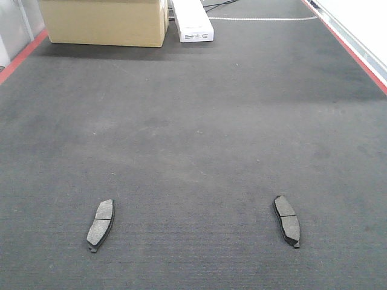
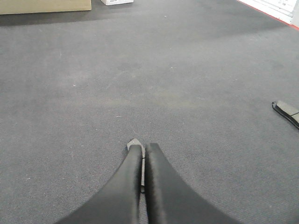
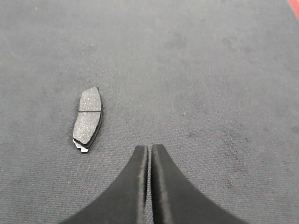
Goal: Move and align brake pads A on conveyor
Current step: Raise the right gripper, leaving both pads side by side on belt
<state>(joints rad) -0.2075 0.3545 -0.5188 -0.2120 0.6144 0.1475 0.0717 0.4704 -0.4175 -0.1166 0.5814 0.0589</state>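
Observation:
Two grey curved brake pads lie flat on the dark conveyor (image 1: 193, 121) in the front view, one at the near left (image 1: 101, 225) and one at the near right (image 1: 287, 220). Neither gripper appears in that view. My left gripper (image 2: 145, 145) is shut on a third brake pad (image 2: 135, 142), held on edge with its grey tip poking out past the fingers. Another pad (image 2: 286, 111) shows at that view's right edge. My right gripper (image 3: 149, 147) is shut with nothing in it, and a pad (image 3: 88, 119) lies on the belt ahead to its left.
A cardboard box (image 1: 104, 22) and a white box (image 1: 192, 21) stand at the far end of the belt. Red strips run along the left edge (image 1: 21, 54) and the right edge (image 1: 351, 45). A cable lies behind the white box.

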